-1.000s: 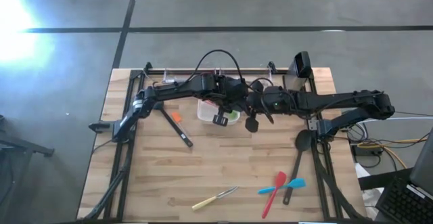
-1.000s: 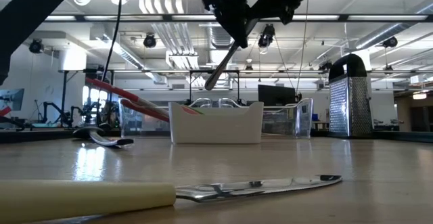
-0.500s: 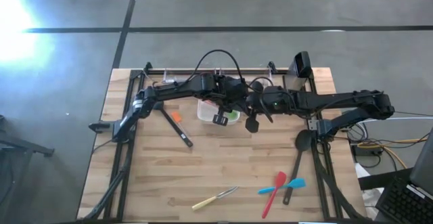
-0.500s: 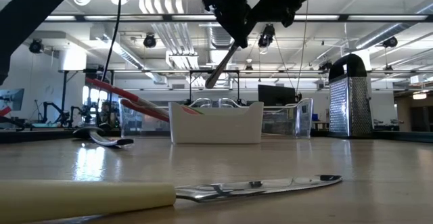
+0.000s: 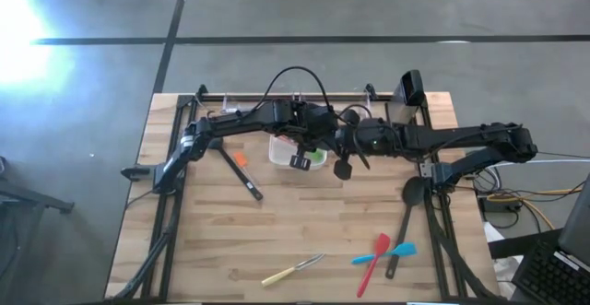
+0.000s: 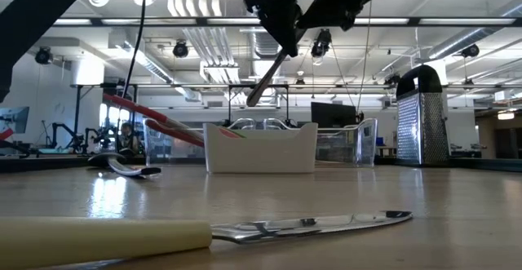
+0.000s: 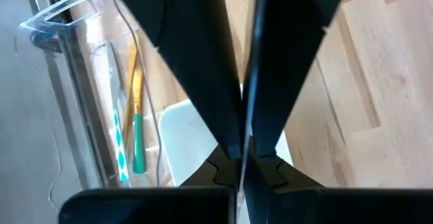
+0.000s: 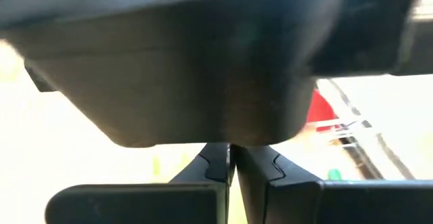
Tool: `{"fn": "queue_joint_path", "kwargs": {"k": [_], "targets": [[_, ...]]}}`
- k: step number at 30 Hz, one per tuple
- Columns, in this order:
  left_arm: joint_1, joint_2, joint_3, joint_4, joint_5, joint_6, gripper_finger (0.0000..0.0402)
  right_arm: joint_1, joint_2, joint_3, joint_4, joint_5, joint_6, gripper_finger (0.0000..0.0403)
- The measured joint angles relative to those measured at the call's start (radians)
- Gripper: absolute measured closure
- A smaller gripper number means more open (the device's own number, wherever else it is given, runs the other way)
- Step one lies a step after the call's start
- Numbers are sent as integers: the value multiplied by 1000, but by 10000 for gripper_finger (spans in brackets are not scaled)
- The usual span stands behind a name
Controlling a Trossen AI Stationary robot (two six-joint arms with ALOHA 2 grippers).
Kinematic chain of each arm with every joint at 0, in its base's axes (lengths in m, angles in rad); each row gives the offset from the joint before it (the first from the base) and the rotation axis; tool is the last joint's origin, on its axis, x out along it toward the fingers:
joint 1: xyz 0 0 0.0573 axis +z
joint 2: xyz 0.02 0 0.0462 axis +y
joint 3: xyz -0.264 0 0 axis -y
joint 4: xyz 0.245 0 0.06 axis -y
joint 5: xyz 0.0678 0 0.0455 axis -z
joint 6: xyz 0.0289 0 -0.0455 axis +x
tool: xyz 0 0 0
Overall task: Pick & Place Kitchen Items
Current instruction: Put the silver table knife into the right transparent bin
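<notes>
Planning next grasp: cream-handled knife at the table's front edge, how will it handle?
The knife lies flat, so fingers likely scrape wood. Its shiny blade looks slippery; the thicker handle seems the safer grip. Probably stiff and light.

You have a hard white glare burning out the floor (image 5: 23,29) at the upper left of the high view, while the table (image 5: 304,231) there sits evenly lit with only faint shadows. In the low view, the ceiling lights (image 6: 204,1) shine bright against you, so the arms overhead read as black silhouettes, and the knife (image 6: 204,233) nearest the lens is soft. Your right wrist view is heavily blurred and washed pale, its dark fingers (image 8: 210,166) the only firm shape. The left wrist view is bright, its fingers (image 7: 203,61) looming dark and unfocused.
</notes>
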Motion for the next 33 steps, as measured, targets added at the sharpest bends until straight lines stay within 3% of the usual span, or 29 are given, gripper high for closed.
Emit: {"fn": "queue_joint_path", "kwargs": {"k": [10,16,25,29,33], "targets": [[4,0,0,14,-8,9,376,-16,2,0,15,33,-38,396],[25,0,0,59,-117,26,370,-83,2,1,32,34,-70,396],[109,0,0,128,-122,33,362,-194,2,1,45,28,-117,396],[160,0,0,173,-89,65,343,-246,2,1,49,27,-144,396],[226,3,0,256,22,76,321,-311,2,1,75,4,-156,396]]}}
